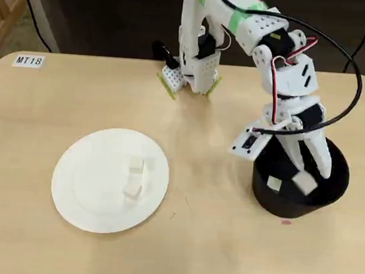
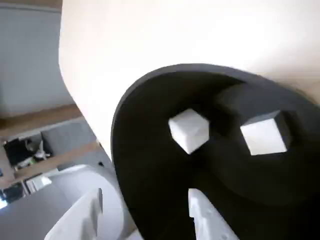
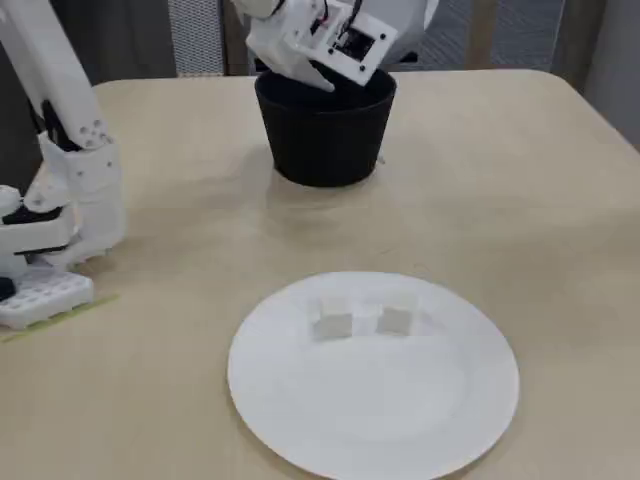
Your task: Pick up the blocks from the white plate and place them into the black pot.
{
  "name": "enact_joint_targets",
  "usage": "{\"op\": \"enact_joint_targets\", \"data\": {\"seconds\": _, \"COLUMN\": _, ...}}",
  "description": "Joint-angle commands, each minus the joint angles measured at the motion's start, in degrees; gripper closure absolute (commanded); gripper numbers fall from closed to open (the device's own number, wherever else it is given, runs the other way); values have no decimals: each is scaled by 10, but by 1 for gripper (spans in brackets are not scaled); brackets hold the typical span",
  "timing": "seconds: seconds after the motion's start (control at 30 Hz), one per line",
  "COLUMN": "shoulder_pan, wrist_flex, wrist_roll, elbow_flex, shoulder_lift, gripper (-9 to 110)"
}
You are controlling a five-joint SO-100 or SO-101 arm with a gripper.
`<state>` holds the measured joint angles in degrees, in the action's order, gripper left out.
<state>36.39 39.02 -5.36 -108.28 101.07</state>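
End effector (image 1: 315,168) in black pot (image 1: 278,203), two blocks (image 2: 189,130) inside

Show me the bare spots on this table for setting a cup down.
Free: the table between the plate and the MT18 label, and between plate and pot. Crowded: the pot, with the gripper in it, and the arm base.

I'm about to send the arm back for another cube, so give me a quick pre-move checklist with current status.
1. Two blocks lie inside the black pot: ok.
2. Gripper empty: cannot tell; jaws appear parted in the wrist view.
3. Two blocks wait on the white plate: ok.
4. Fingers above the pot rim: not ok.
5. Pot upright: ok.
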Motion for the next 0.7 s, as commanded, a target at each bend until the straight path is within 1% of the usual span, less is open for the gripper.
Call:
{"op": "enact_joint_targets", "data": {"seconds": 0.0, "shoulder_pan": -14, "wrist_flex": 7, "wrist_roll": -5, "elbow_flex": 3, "shoulder_lift": 27, "gripper": 79}}
{"op": "enact_joint_targets", "data": {"seconds": 0.07, "shoulder_pan": -29, "wrist_flex": 15, "wrist_roll": -3, "elbow_flex": 3, "shoulder_lift": 39, "gripper": 90}}
{"op": "enact_joint_targets", "data": {"seconds": 0.13, "shoulder_pan": -66, "wrist_flex": 38, "wrist_roll": 4, "elbow_flex": 8, "shoulder_lift": 61, "gripper": 103}}
{"op": "enact_joint_targets", "data": {"seconds": 0.3, "shoulder_pan": -233, "wrist_flex": 86, "wrist_roll": 1, "elbow_flex": 6, "shoulder_lift": 154, "gripper": 104}}
{"op": "enact_joint_targets", "data": {"seconds": 0.43, "shoulder_pan": -396, "wrist_flex": 134, "wrist_roll": 7, "elbow_flex": 10, "shoulder_lift": 174, "gripper": 104}}
{"op": "enact_joint_targets", "data": {"seconds": 0.53, "shoulder_pan": -499, "wrist_flex": 165, "wrist_roll": 11, "elbow_flex": 9, "shoulder_lift": 140, "gripper": 104}}
{"op": "enact_joint_targets", "data": {"seconds": 0.67, "shoulder_pan": -576, "wrist_flex": 178, "wrist_roll": -11, "elbow_flex": 30, "shoulder_lift": 33, "gripper": 104}}
